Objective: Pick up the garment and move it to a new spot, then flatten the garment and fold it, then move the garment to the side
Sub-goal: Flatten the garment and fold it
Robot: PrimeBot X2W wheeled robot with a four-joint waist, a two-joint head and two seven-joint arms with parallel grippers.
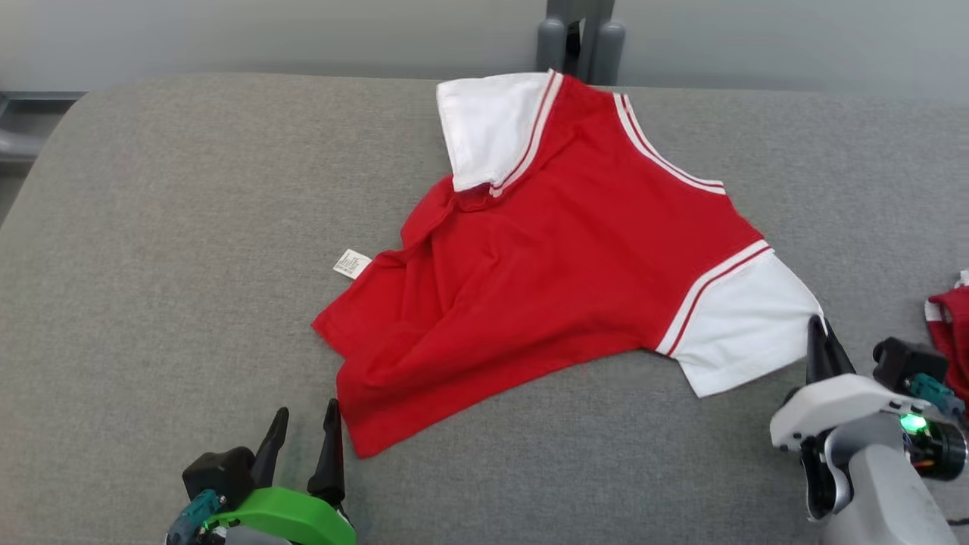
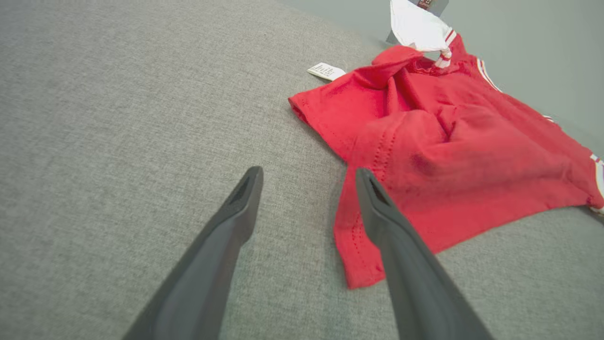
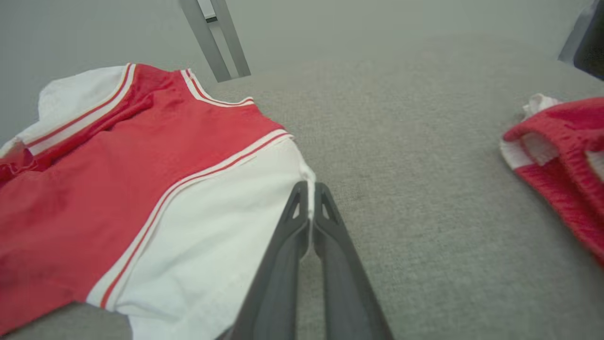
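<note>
R gripper [image 1: 820, 333] pinches sleeve edge [image 1: 802, 303] of red, white-sleeved knit tee [image 1: 545, 250], L gripper [image 1: 307, 412] spread by hem [image 1: 356, 424], prob. to pull it flat.

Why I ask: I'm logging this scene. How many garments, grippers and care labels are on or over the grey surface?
Garments: 2, the red-and-white shirt and the red garment at far right
Grippers: 2, the left gripper and the right gripper
Care labels: 1
Total: 5

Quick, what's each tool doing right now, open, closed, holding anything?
Left tool: open, holding nothing, beside the red hem of the garment.
Right tool: closed, pinching the edge of its white sleeve.
</note>
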